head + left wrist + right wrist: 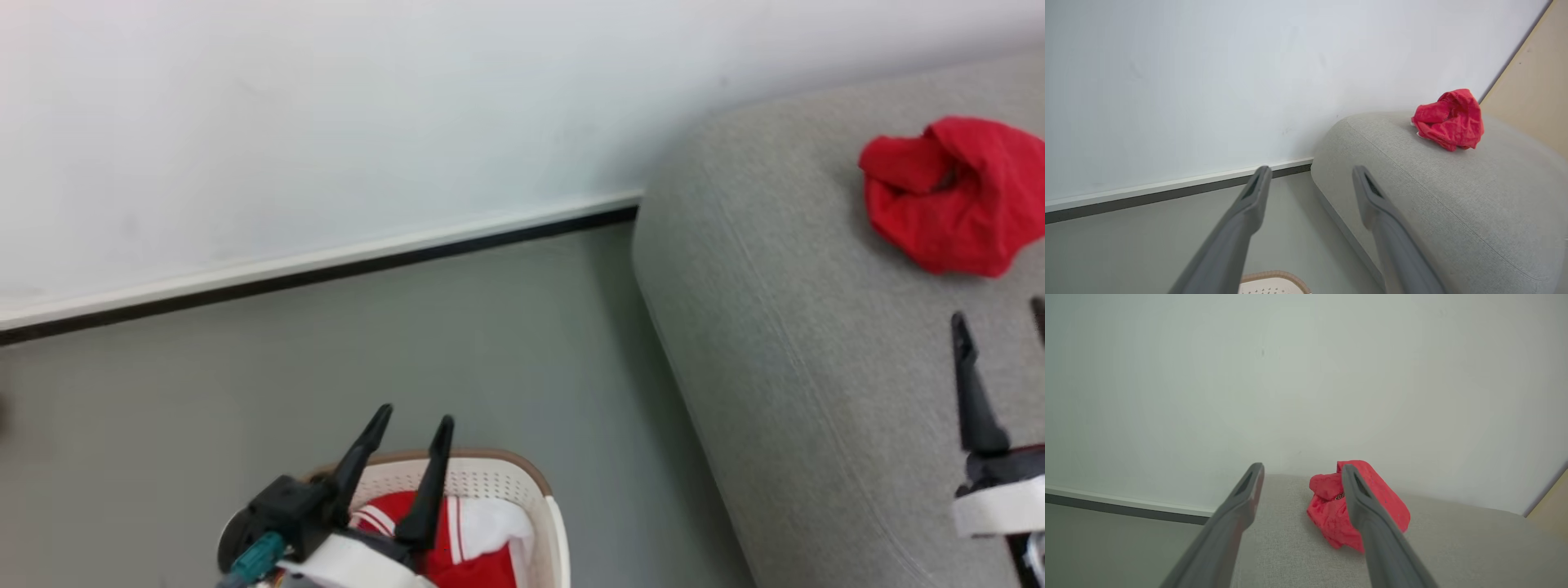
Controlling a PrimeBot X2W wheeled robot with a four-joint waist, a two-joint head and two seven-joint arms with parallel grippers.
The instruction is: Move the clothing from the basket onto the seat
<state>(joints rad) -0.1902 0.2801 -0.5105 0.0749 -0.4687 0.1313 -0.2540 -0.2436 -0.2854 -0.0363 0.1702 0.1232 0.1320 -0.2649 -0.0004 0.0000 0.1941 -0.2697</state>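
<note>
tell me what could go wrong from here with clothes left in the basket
1. The open left gripper hangs over the basket, which the head view cuts off; its fingers may strike the rim instead of the clothing in the basket.
2. Bare floor separates basket and seat; a loosely pinched garment could drop there.
3. The open right gripper could snag the red garment on the seat.

No lettering, brand or number can be read here: the crumpled red garment lying on the grey sofa carries one small dark printed patch near its fold, too small and blurred to make out.
</note>
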